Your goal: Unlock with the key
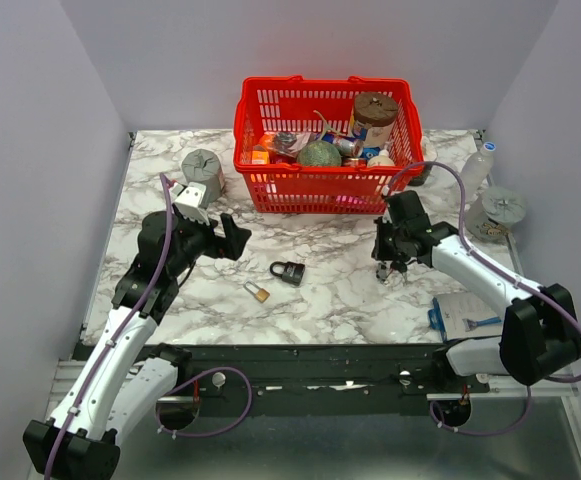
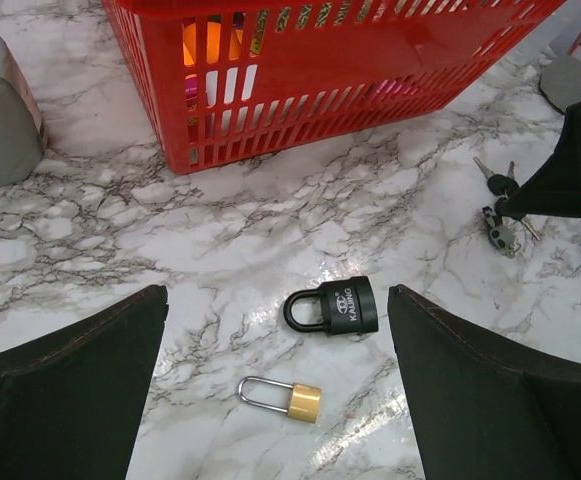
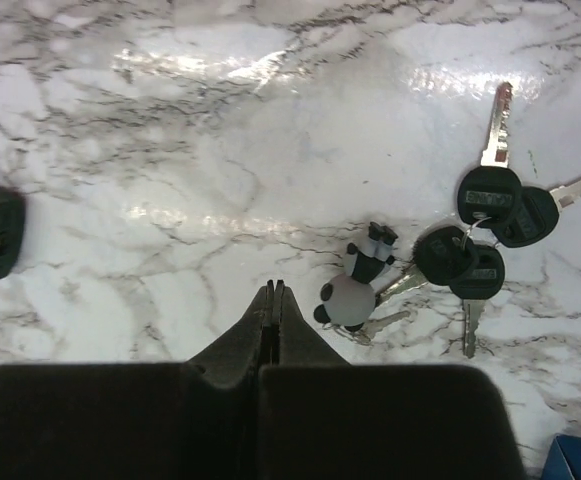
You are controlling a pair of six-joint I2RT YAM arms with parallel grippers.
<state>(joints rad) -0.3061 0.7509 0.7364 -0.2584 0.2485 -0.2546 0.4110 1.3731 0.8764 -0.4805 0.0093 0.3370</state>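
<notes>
Marble table [image 1: 350, 310]: key [image 3: 460, 255] bunch lying flat, just beside right gripper [image 3: 273, 298] tip, not touching.
Right jaws pressed together, holding nothing. Blades fanned, so no single long axis: in right wrist view one points straight up-frame, one to upper right, two downward; panda charm [image 3: 355, 290] on the ring. Left gripper [image 2: 277, 300] jaws wide apart, black padlock [image 2: 345, 307] and brass padlock [image 2: 290, 398] ahead of them, well apart from key.

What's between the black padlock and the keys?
Only bare marble tabletop between the black padlock and the key bunch, seen in the left wrist view.
</notes>
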